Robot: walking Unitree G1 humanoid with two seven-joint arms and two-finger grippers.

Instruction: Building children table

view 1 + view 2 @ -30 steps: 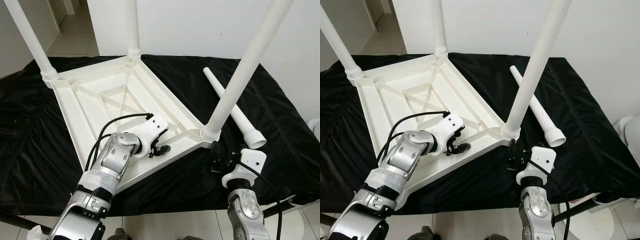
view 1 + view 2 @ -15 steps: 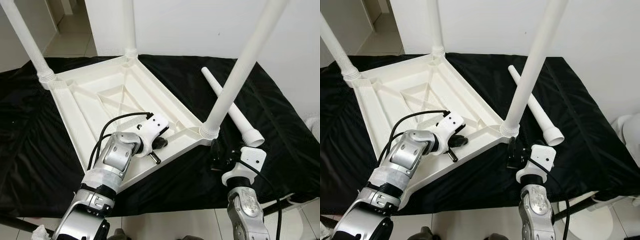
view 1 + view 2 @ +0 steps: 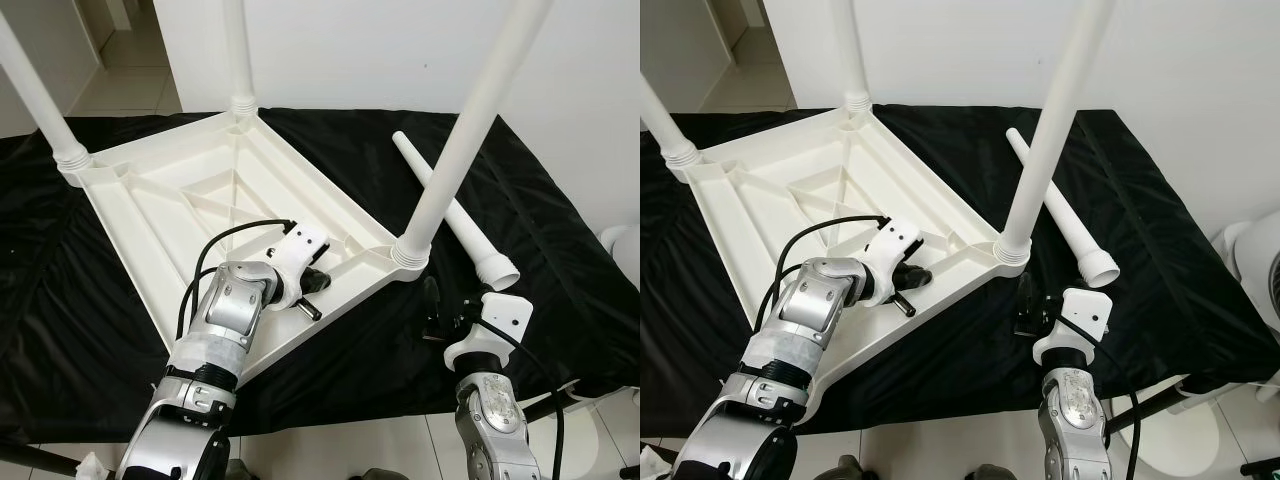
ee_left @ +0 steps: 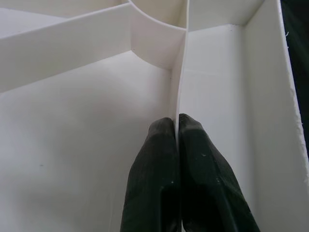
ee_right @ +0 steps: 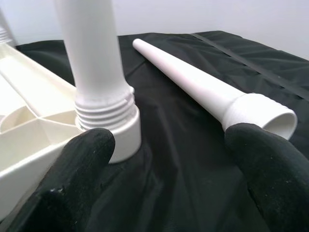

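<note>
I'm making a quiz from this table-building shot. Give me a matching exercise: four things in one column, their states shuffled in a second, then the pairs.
Things:
1. left hand
2. right hand
3. loose leg
4. tabletop

States:
A. lying flat on the black cloth
B. upside down, three legs screwed in
C. shut on a thin rib
D. open, near the corner leg

Pairs: 1-C, 2-D, 3-A, 4-B
</note>
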